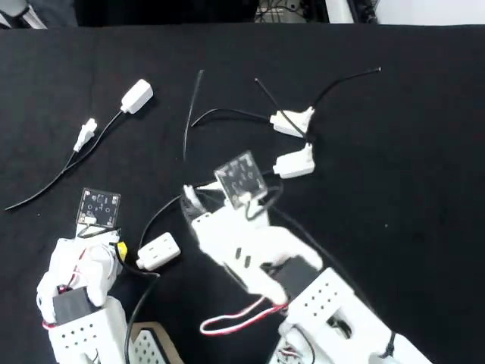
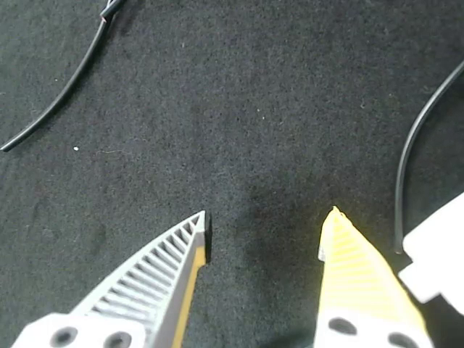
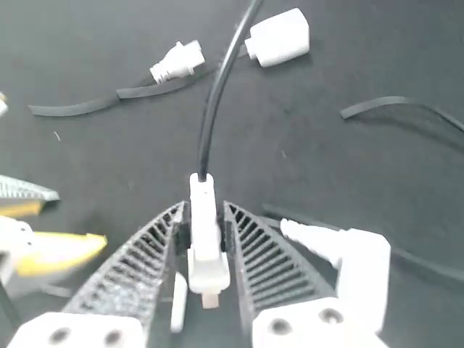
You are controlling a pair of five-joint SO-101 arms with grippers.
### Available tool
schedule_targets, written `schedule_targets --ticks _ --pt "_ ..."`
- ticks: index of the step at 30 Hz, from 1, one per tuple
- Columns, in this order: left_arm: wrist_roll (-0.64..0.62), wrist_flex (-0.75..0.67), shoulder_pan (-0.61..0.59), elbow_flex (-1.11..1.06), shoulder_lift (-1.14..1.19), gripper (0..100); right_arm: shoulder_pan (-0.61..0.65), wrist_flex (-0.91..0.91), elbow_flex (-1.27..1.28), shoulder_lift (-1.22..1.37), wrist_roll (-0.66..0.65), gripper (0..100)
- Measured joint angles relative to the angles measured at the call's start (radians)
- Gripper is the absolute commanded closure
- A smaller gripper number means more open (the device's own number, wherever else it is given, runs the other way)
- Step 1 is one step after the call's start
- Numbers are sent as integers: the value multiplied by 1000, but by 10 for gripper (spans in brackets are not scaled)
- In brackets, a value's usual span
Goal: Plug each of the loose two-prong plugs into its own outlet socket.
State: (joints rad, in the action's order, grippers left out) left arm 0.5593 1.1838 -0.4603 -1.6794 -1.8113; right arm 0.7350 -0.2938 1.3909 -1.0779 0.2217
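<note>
Close to the near edge of the tabletop (image 1: 424,227), on the left, the left tool (image 2: 268,212) is released. Its two tips are spread wide with only bare black tabletop between them. A white outlet socket (image 1: 158,252) lies flat just beside it. I think the tool sits open there so it can grab this socket and keep it from sliding.

A bit farther in, near the middle, the right tool (image 3: 204,208) is clenched on a white two-prong plug (image 3: 204,246). It pinches the plug by its flat sides, so the prong end pokes out free toward the wrist. The black cord (image 3: 216,101) trails away on the other side. The plug is small, white and boxy. Held this way, I think the prongs can be lined up with the socket holes.

Farther back, toward the far left corner, a second loose plug (image 1: 85,135) lies near a second socket (image 1: 136,96), not joined. Right of the middle lies a white cord end (image 1: 294,163) with another white piece (image 1: 292,121) just behind it. I cannot tell if these are plugs or sockets.
</note>
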Motion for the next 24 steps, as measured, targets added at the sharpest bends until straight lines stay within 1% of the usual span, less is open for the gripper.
schedule_targets --ticks 3,7,13,16,20,24 --pt "0 0 0 0 0 751 8 167 32 0 51 986" --pt "0 0 0 0 0 751 9 272 35 0 133 986" --pt "-6 0 132 0 0 749 9 339 35 0 347 986" --pt "-69 -2 203 6 0 747 41 347 49 -2 414 986" --pt "-184 -6 292 60 0 747 94 348 80 -2 427 986" --pt "-278 -6 319 146 0 746 141 348 94 -2 428 986"
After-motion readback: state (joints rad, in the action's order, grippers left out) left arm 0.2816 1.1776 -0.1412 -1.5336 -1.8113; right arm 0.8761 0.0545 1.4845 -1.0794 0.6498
